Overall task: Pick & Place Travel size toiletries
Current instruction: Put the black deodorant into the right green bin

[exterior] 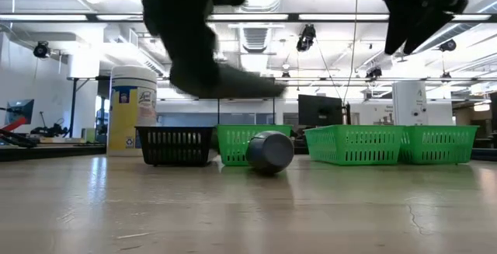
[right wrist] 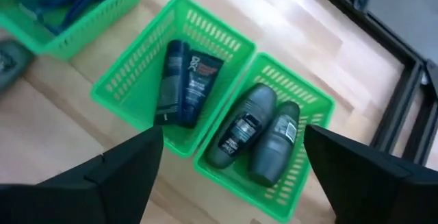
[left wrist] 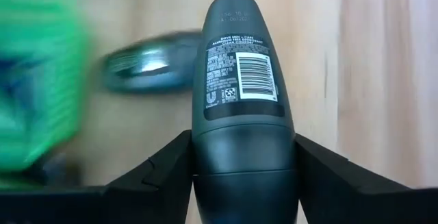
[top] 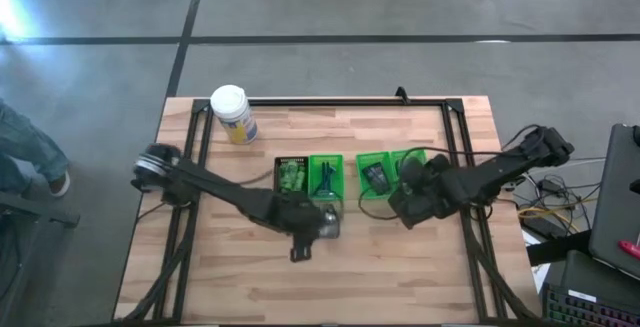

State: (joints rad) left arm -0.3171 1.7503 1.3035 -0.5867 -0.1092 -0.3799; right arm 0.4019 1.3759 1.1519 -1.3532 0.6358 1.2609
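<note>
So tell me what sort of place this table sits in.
Probably a robotics lab or workshop. The low view shows an open industrial ceiling with strip lights and a monitor behind the table; the high view shows a bare concrete floor and loose cables beside the wooden table.

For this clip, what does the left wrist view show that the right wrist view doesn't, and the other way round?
Only the left wrist view: a dark grey roll-on deodorant clamped between the left gripper fingers, barcode label facing the camera, and a second grey roll-on lying on the wood beyond it.

Only the right wrist view: the open right gripper above two green baskets, one holding two dark tubes, the other holding two grey roll-ons.

Both: the wooden tabletop and green basket mesh.
</note>
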